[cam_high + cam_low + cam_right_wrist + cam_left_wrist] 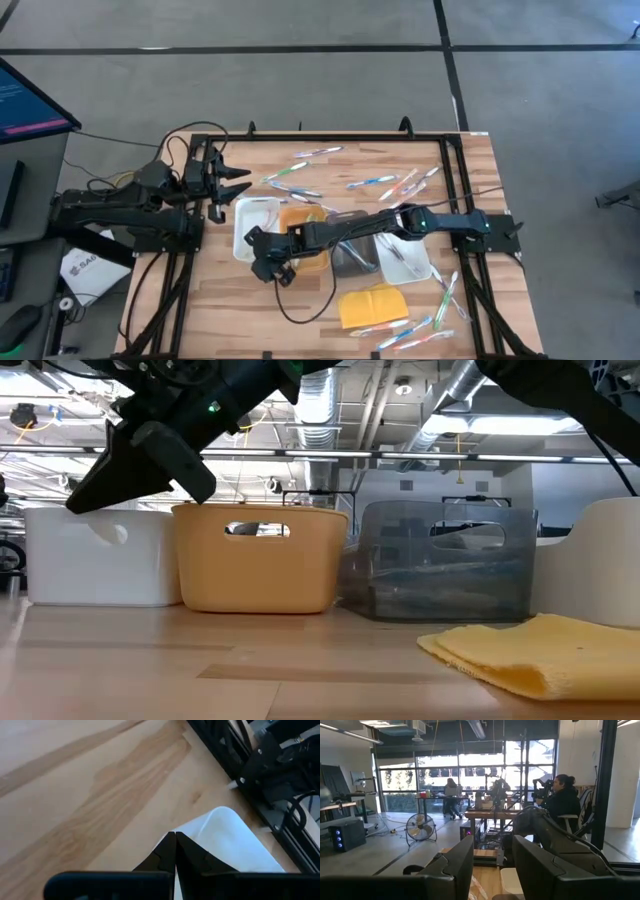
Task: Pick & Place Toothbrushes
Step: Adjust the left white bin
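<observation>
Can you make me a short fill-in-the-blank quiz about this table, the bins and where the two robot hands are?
1. The orange bin sits between the white bin and the ____ bin.
2. The right hand, stretched across the bins, has its fingers ____.
3. The left hand waits at the table's edge holding ____.
4. The flat cloth-like pad on the table is ____.

Missing words: grey; shut; nothing; yellow

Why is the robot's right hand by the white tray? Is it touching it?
Cannot tell. In the right wrist view the shut right hand overlaps the white tray, but no view plainly shows contact or a gap.
</observation>
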{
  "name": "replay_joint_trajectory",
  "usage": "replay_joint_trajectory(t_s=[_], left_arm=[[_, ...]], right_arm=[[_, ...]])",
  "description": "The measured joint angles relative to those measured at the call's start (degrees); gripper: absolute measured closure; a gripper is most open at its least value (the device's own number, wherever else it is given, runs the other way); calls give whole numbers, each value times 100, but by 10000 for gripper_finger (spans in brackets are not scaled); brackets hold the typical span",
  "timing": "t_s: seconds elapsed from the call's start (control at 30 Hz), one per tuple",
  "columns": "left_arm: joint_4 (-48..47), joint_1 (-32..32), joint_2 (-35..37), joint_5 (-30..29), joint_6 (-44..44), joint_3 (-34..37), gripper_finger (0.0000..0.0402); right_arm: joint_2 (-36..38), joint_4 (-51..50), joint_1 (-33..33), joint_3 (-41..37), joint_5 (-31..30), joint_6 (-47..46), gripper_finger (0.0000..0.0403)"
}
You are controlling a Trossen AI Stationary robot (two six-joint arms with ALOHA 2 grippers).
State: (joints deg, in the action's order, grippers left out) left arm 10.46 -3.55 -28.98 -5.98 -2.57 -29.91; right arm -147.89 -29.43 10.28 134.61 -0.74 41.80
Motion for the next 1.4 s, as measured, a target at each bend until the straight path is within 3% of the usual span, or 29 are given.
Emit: replay_joint_trajectory(t_s=[0.27, 0.73, 0.9, 1.4], left_arm=[[10, 0, -1, 0, 0, 0, 271], [39, 0, -1, 2, 0, 0, 271], [45, 0, -1, 2, 0, 0, 271], [81, 0, -1, 2, 0, 0, 271]], right_arm=[[59, 82, -116, 0, -544, -22, 403], [155, -247, -161, 2, -618, -286, 403], [155, -352, -183, 2, -1129, -286, 403], [155, -674, -219, 2, -1158, -285, 403]])
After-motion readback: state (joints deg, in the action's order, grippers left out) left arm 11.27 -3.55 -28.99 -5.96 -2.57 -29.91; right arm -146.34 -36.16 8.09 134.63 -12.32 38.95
